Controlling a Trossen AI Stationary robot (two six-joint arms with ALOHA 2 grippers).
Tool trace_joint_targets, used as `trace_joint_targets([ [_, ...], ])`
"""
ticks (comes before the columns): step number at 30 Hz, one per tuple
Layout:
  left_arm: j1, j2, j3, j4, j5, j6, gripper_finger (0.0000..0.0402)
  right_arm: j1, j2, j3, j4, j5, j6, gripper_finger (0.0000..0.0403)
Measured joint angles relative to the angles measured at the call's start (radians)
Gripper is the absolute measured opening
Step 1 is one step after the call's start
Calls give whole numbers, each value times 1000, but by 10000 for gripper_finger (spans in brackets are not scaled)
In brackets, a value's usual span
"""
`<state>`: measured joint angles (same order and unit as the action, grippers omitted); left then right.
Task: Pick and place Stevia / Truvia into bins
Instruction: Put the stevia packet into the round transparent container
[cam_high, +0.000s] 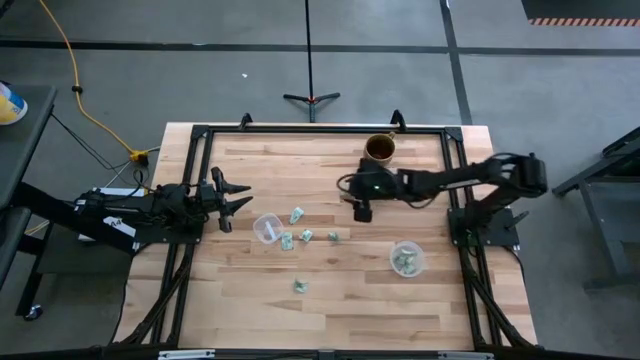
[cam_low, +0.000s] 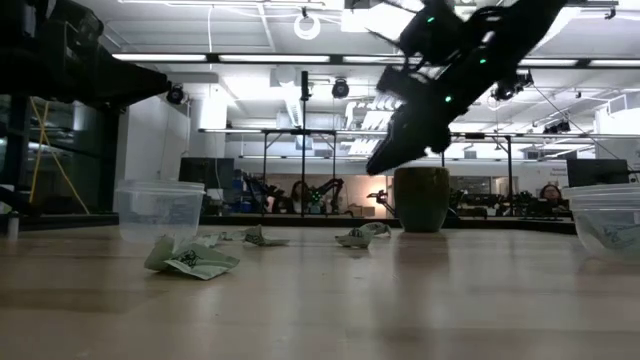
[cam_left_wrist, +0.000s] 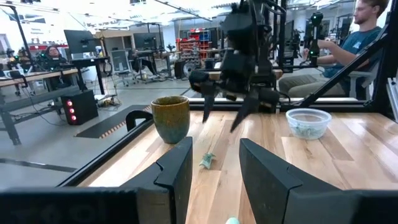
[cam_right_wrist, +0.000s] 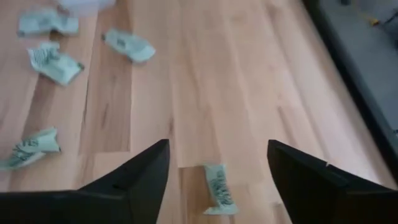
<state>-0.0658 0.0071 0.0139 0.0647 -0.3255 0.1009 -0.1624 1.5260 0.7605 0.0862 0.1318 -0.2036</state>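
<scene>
Several pale green-and-white Stevia sachets (cam_high: 306, 236) lie flat on the wood between the two clear cups. The left clear cup (cam_high: 267, 229) stands near my left gripper (cam_high: 238, 195), which is open and hovers at the table's left edge. The right clear cup (cam_high: 407, 259) has sachets in it. My right gripper (cam_high: 361, 213) is open and hangs above the table's middle, clear of the wood in the low view (cam_low: 400, 150). In the right wrist view one sachet (cam_right_wrist: 217, 186) lies on the wood below the gap between its fingers (cam_right_wrist: 217, 146), untouched.
A brown opaque cup (cam_high: 379, 149) stands near the far edge, behind my right arm. A black frame (cam_high: 300, 130) runs round the tabletop. A seated person (cam_left_wrist: 367, 37) shows beyond the table's right side. Bare wood lies toward the near edge (cam_high: 330, 320).
</scene>
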Motion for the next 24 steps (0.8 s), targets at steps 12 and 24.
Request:
trace_joint_targets([
  [12,0,0,0,-2,-1,0,166,-76,266,195,-218,-7,-33,266],
  [24,0,0,0,-3,-2,0,166,-100,303,216,-273,-26,-43,209],
])
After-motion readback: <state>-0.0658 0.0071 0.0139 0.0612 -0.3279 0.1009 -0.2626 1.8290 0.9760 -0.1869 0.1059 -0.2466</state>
